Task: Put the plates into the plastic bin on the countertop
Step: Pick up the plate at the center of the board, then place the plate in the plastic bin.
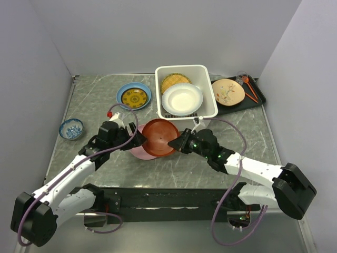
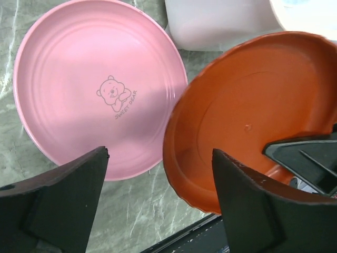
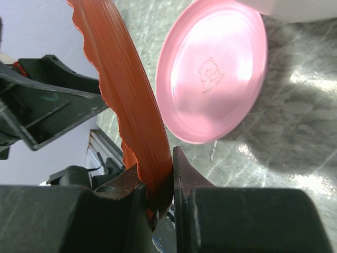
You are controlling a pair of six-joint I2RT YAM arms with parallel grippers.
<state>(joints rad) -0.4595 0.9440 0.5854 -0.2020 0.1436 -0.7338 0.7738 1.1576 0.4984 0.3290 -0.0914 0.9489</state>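
Observation:
A red plate point(image 1: 159, 137) hangs tilted above the countertop point(image 1: 174, 168). My right gripper point(image 3: 156, 163) is shut on the red plate point(image 3: 131, 105) at its scalloped rim, and in the top view the right gripper point(image 1: 179, 142) is at the plate's right edge. My left gripper point(image 1: 138, 139) stands open at the left edge. In the left wrist view the left gripper point(image 2: 160, 154) has its fingers spread wide, with the rim of the red plate point(image 2: 253, 116) between them, unclamped. A pink plate point(image 2: 95, 89) with a bear print lies flat below. The plastic bin point(image 1: 210, 89) holds a white plate point(image 1: 181, 99) and a yellow lattice plate point(image 1: 175, 80).
A blue plate point(image 1: 134, 96) with a yellow centre lies left of the bin. A cream plate point(image 1: 227, 91) rests on a black tray point(image 1: 259, 97) at the back right. A small blue bowl point(image 1: 71, 128) sits near the left wall. Walls enclose three sides.

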